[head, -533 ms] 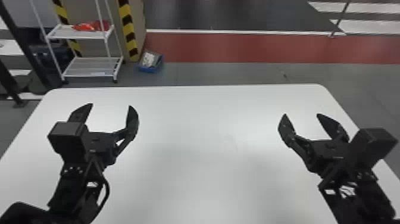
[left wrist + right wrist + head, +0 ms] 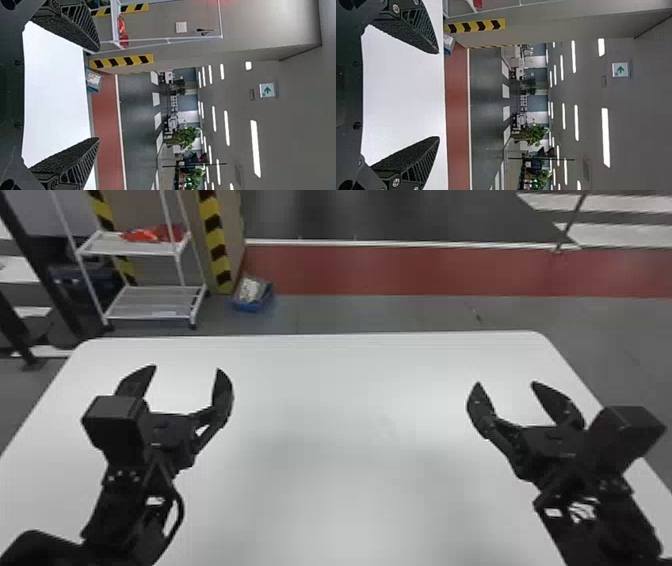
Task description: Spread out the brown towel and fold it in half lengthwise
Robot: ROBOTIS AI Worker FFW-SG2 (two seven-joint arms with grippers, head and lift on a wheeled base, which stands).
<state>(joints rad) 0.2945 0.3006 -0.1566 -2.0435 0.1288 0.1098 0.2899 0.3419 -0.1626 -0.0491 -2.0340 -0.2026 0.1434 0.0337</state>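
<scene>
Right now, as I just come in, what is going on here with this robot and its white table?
The robot has its left claw and right claw out over the white table, well apart from each other. Both are open with nothing between their fingers, so nothing is being handled, and no towel is being spread or folded at this moment. Beyond the table, a white rack stands on the left, with something red on its upper shelf.

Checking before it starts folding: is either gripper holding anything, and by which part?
Nothing is held: left gripper and right gripper are both open.
</scene>
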